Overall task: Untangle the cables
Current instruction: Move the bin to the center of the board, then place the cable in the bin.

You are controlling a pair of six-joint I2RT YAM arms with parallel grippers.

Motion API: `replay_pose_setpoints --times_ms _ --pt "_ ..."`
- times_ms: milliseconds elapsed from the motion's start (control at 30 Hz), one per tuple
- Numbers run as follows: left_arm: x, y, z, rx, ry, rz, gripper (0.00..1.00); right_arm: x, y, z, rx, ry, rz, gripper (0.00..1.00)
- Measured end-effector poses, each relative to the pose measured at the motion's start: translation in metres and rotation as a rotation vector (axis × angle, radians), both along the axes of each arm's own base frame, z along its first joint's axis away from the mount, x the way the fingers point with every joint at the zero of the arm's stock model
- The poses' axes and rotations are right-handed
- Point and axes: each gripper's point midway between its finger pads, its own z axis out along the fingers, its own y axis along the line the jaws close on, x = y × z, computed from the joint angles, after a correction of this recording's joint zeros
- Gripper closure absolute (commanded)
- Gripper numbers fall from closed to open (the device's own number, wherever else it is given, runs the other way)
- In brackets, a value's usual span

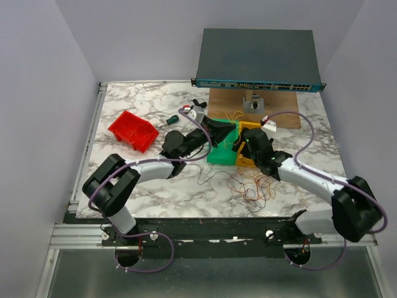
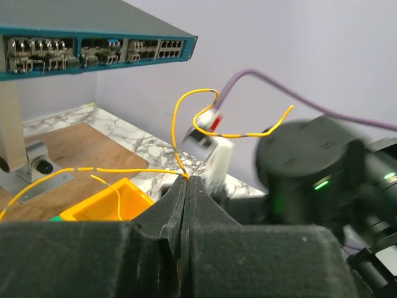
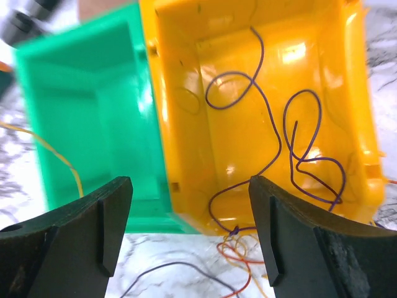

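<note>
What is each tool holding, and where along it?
The left tool pinches a yellow wire partway along its length; the right tool is open, holding nothing.

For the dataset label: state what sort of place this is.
Probably a robotics test cell: plain pale enclosure walls, a marble-pattern tabletop, and a teal rack-mount network switch raised on a stand.

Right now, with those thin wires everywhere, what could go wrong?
The left pincer is shut on a yellow wire that curls by the other arm's lilac cable; pulling could snag it. In the yellow bin, purple wires reach its rim near the loose tangle and might get dragged out.
</note>
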Motion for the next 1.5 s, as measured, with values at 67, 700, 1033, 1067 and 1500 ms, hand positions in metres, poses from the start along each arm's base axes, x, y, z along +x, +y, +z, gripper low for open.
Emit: replay_pose_setpoints --times_ms 67,700,1033,1067,1500 --pt "0.002 -0.003 -0.006 -0.007 0.017 -0.007 1.0 -0.002 -0.003 0.025 0.031 -0.053 -0.003 0.17" --pt "0.046 -0.008 -0.123 0.238 0.353 0.113 1.0 -0.021 -0.034 0.077 0.042 -0.183 -0.06 0.17" --pt "0.093 -0.014 -0.155 0.587 0.49 0.24 1.0 -0.02 -0.035 0.072 0.015 -0.173 -0.049 0.17" --pt "0.097 -0.012 -0.16 0.632 0.506 0.258 1.0 -0.02 -0.035 0.071 0.011 -0.169 -0.048 0.17" --pt "0.087 0.014 -0.224 0.95 0.633 0.31 0.97 -0.023 -0.038 0.055 -0.019 -0.136 -0.045 0.17"
